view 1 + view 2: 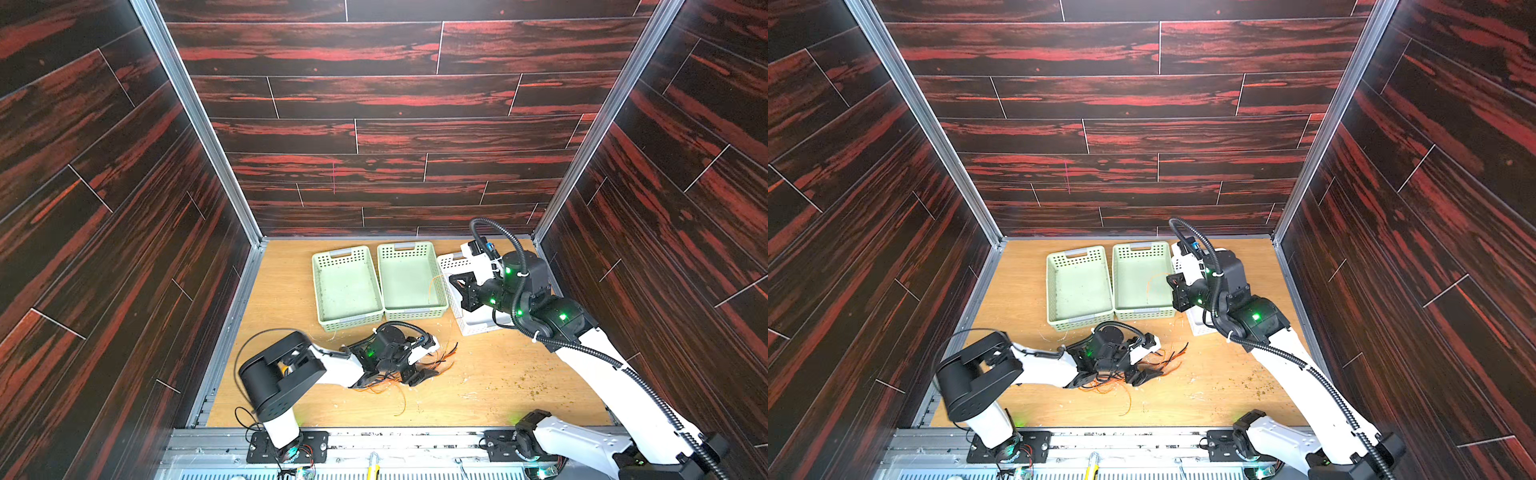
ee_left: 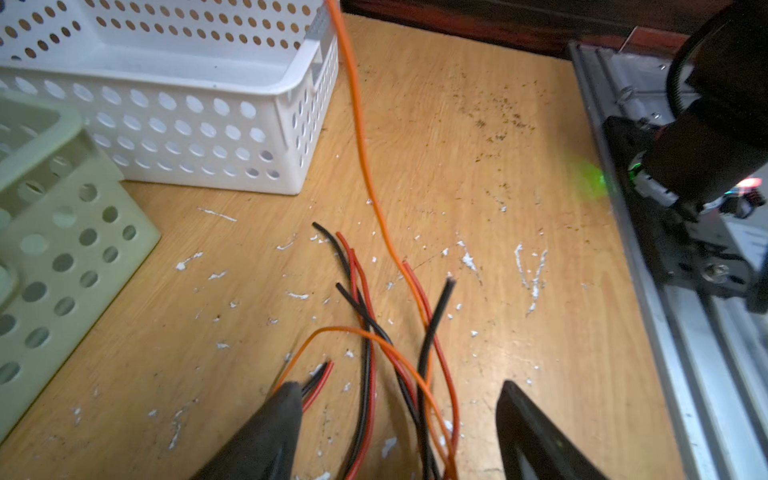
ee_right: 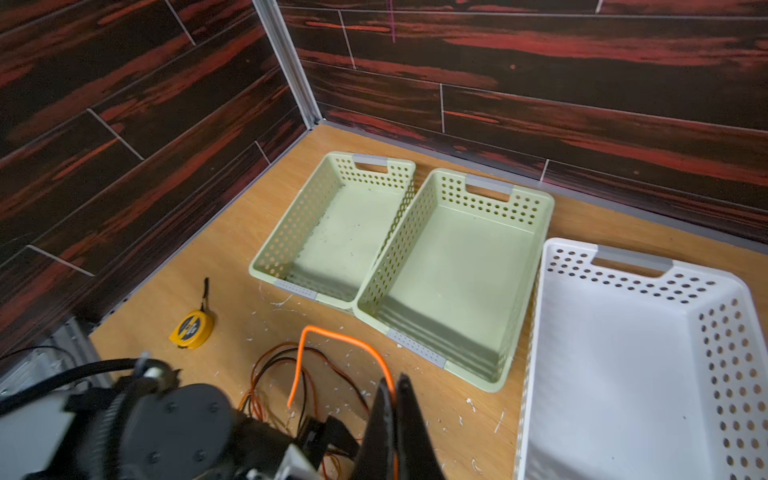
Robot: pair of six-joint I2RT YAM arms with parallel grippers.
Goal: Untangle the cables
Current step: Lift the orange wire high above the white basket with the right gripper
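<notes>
The cables [image 1: 386, 384] lie in a black and orange-red tangle on the wooden table, in front of the baskets in both top views [image 1: 1113, 384]. My left gripper [image 2: 399, 390] sits low over them, open, with several strands [image 2: 368, 332] running between its fingers and none pinched; it is also in a top view [image 1: 430, 365]. My right gripper [image 3: 392, 380] is raised beside the white basket [image 1: 473, 328] and shut on one orange cable [image 3: 332, 334]. That cable rises from the tangle past the white basket [image 2: 361, 137] and hangs by a green basket [image 1: 432, 286].
Two green baskets [image 1: 351, 322] [image 1: 415, 312] stand side by side at the back, with the white basket [image 3: 536, 332] to their right. A yellow tape measure [image 3: 192, 328] lies left of the tangle. White flecks and crumbs dot the table [image 1: 498, 382]. A metal rail [image 1: 374, 436] runs along the front.
</notes>
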